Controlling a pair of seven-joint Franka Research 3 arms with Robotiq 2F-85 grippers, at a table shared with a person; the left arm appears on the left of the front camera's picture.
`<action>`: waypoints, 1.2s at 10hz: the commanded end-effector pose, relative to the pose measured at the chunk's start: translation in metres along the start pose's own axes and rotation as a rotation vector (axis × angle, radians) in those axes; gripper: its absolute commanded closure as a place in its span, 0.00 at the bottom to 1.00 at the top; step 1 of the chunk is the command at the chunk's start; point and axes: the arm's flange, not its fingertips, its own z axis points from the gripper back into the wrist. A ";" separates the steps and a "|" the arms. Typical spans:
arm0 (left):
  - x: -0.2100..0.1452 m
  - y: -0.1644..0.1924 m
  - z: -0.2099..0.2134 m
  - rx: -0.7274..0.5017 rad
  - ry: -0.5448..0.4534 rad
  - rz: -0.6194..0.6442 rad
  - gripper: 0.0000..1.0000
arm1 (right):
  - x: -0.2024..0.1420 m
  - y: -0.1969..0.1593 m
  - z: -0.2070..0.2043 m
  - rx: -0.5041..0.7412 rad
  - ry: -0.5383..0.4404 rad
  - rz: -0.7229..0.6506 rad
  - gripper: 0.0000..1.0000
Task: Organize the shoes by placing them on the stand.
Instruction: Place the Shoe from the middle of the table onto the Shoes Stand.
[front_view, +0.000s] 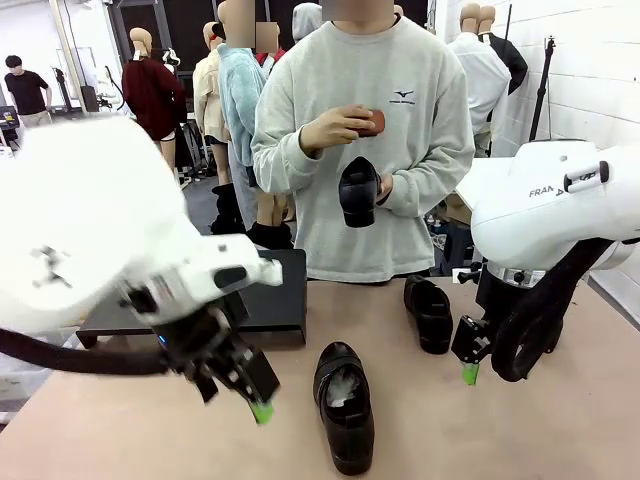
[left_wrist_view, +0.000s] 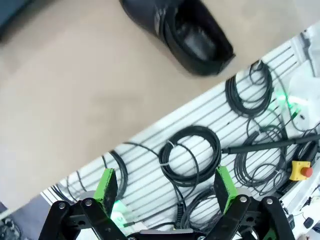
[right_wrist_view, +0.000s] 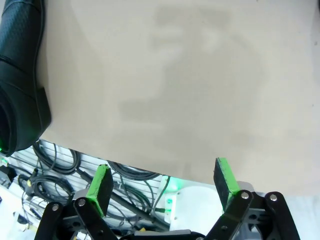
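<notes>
Shoes (front_view: 345, 432) lie on the tan table (front_view: 120, 440) near a stand (front_view: 282, 300).

The tan table (front_view: 540, 430) bears a black stand (front_view: 268, 298) at far left, a near shoe (front_view: 344, 405) mid-table and a far shoe (front_view: 430, 313) to its right.

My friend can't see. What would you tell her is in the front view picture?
A person in a grey sweatshirt holds a black shoe across the table, where a near shoe and a far shoe lie beside a black stand. The robot's left pincer and right pincer hang open above the table.
</notes>
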 end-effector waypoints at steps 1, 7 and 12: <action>0.013 -0.013 -0.030 0.010 0.065 0.046 0.00 | 0.000 -0.003 -0.001 -0.004 0.006 0.013 0.00; 0.038 -0.016 -0.055 -0.004 0.144 0.096 0.00 | 0.000 -0.003 -0.001 -0.004 0.006 0.013 0.00; 0.090 -0.045 -0.077 -0.009 0.047 0.143 0.00 | 0.000 -0.003 -0.001 -0.004 0.006 0.013 0.00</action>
